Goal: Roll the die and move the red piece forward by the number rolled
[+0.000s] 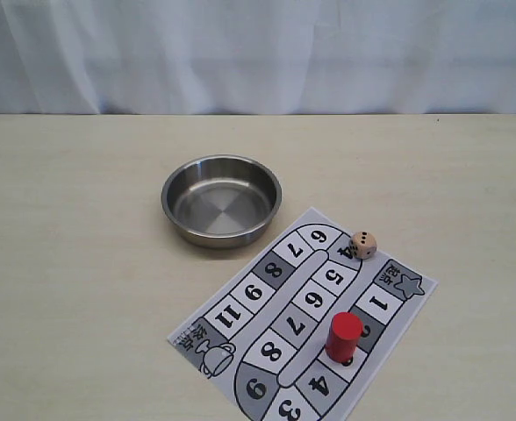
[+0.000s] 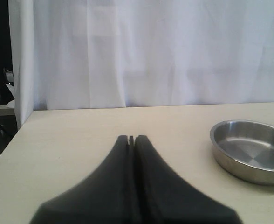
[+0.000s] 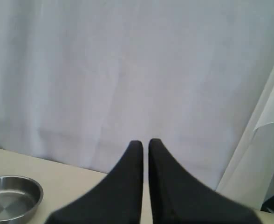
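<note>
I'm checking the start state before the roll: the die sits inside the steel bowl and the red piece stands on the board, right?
Not quite. The exterior view shows the die lying outside the steel bowl, on the game board's edge near the 4 square; the bowl holds nothing. The red piece does stand on the board.

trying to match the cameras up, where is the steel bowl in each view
Exterior view: the bowl sits mid-table, just beyond the game board.
Left wrist view: at the right edge, partly cut off.
Right wrist view: bottom left corner.
Shared landmark: the white curtain behind the table.
</note>
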### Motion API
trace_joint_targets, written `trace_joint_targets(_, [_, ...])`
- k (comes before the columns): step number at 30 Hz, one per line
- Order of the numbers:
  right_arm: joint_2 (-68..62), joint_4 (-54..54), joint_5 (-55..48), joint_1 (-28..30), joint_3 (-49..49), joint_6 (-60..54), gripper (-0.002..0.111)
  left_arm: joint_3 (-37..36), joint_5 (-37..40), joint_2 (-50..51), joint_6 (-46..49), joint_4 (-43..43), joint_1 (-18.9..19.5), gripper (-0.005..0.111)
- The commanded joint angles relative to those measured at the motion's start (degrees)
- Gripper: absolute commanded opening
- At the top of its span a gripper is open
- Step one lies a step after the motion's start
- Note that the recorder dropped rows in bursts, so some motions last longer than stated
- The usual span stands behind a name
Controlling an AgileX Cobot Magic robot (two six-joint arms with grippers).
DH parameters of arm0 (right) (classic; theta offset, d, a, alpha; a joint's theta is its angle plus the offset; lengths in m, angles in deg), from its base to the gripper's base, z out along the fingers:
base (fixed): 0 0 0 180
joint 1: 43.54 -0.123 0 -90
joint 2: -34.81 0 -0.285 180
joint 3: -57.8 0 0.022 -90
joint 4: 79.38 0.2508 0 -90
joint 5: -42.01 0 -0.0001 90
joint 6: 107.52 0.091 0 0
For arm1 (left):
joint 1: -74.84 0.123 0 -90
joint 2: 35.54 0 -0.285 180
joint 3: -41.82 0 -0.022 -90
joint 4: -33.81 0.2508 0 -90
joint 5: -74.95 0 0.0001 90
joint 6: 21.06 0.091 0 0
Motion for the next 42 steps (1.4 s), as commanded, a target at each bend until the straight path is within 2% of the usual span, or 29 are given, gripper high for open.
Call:
trace_joint_targets(1, [0.2,0.3,-1.8,-0.5,0.0,-0.1,0.004,-0.2,-0.3,-0.1,-0.3,-0.1,-0.1,0.000])
trace_joint_targets(7, [0.2,-1.1,-3.3,-4.4,0.0,0.2,0.004,-0.2,-0.3,-0.1,-0.3,-0.1,-0.1,0.000])
trace_joint_targets(16, [0.2,-2.4,0.9,-4.4,1.3,4.5,0.004,-0.2,-0.3,-0.1,-0.3,-0.1,-0.1,0.000])
trace_joint_targets(22, [0.2,-2.8,9.9,-4.4,7.6,4.7,0.004,-0.2,-0.3,-0.1,-0.3,-0.1,-0.1,0.000])
trace_joint_targets(27, [0.2,-9.0,18.7,-4.4,13.9,4.7,0.004,-0.2,-0.3,-0.1,-0.3,-0.1,-0.1,0.000])
trace_joint_targets(38, [0.2,-11.7,20.7,-4.4,23.2,5.4,0.004,-0.2,-0.3,-0.1,-0.3,-0.1,-0.1,0.000])
trace_joint_targets(42, [0.2,-11.7,25.9,-4.4,25.9,9.0,0.004,-0.2,-0.3,-0.1,-0.3,-0.1,-0.1,0.000])
